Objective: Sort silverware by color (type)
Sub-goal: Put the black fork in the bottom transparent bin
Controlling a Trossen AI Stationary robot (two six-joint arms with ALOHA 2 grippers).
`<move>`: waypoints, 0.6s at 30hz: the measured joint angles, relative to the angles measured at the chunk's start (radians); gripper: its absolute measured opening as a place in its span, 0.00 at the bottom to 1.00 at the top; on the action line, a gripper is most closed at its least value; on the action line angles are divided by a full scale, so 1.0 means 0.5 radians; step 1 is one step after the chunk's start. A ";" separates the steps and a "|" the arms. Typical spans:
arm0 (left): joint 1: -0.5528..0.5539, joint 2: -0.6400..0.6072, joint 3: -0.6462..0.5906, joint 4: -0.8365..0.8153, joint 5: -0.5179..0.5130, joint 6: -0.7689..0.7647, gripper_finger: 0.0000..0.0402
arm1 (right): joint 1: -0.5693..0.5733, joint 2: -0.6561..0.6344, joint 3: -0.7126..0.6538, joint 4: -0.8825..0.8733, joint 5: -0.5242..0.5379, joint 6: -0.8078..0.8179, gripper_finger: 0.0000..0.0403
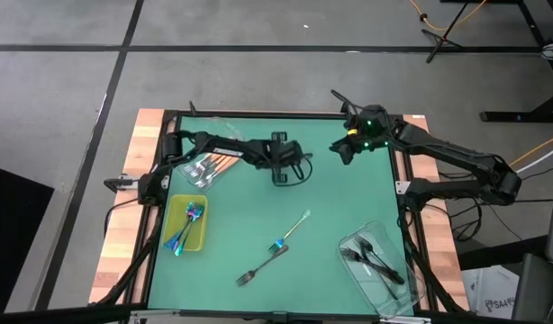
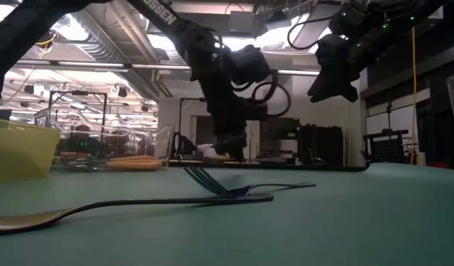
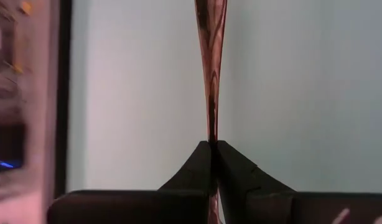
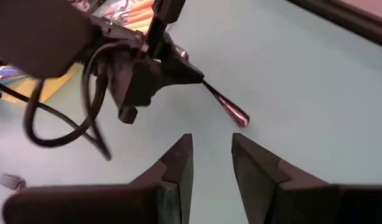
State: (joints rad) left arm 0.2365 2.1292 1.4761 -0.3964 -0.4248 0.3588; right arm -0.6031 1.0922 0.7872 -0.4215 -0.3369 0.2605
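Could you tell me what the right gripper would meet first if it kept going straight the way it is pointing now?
Probably the orange-handled fork that the left gripper holds pinched. The right gripper is open, and that handle's tip lies just ahead of the gap. Depth is unclear; it might pass by and reach the green tabletop.

We see a grey concrete floor crossed by dark lines, and far off, ceiling lights over cluttered benches.
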 joint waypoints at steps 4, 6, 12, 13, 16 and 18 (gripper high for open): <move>-0.089 -0.001 0.001 0.097 -0.161 0.177 0.01 | 0.000 0.000 0.000 0.000 -0.063 0.000 0.25; -0.133 -0.001 0.000 0.158 -0.226 0.281 0.01 | 0.000 0.001 0.000 0.000 -0.098 -0.002 0.25; -0.274 -0.004 0.001 0.377 -0.285 0.617 0.01 | 0.001 0.002 0.000 -0.001 -0.152 0.001 0.25; -0.298 -0.004 0.001 0.414 -0.285 0.677 0.01 | 0.002 0.002 0.000 -0.001 -0.161 0.005 0.25; -0.368 -0.004 0.001 0.533 -0.300 0.831 0.01 | 0.002 0.002 0.000 -0.001 -0.206 0.066 0.25; -0.410 -0.004 0.001 0.617 -0.331 0.932 0.01 | 0.003 0.002 0.000 -0.007 -0.236 0.101 0.25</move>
State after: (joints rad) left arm 0.0314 2.1272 1.4765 -0.0880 -0.5902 0.8245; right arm -0.6018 1.0931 0.7872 -0.4247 -0.4549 0.3110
